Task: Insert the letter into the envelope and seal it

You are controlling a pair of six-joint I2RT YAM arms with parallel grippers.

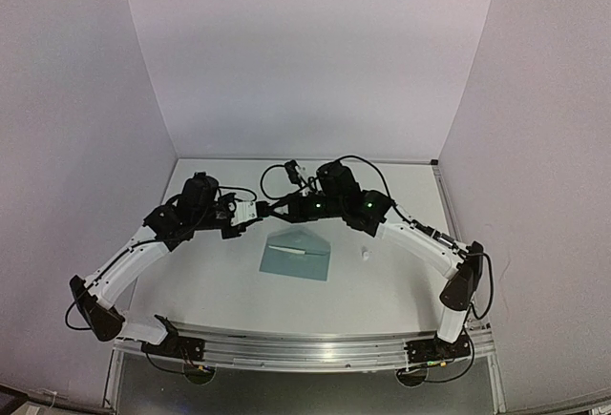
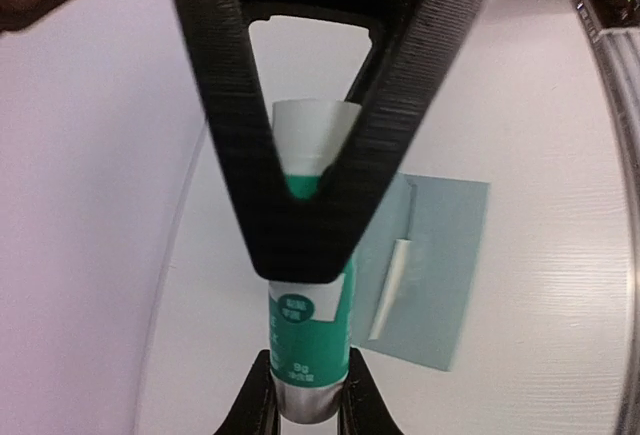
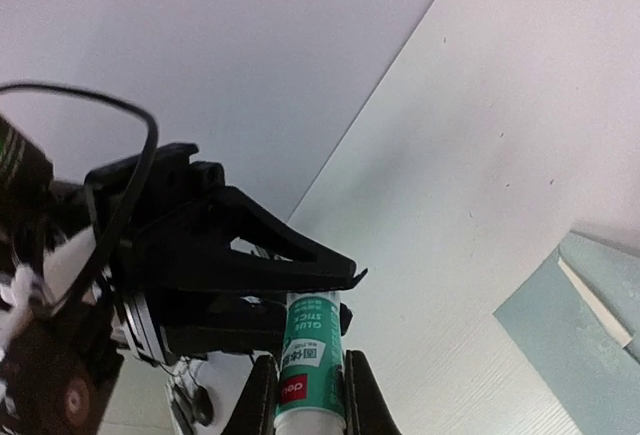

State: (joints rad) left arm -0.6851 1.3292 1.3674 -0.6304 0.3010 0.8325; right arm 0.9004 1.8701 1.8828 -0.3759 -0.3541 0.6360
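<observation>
Both arms are bent in toward the middle with elbows swung out wide, left arm [image 1: 134, 262] and right arm [image 1: 420, 238], so the wrists end up almost nose to nose. The left gripper [image 2: 307, 400] has its fingers clamped on one end of a glue stick [image 2: 308, 340]. The right gripper [image 3: 308, 395] is pinching the opposite end.

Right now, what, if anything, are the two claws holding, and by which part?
Both hold one green glue stick: the left claw grips its grey base end, the right claw the opposite, white end.
</observation>
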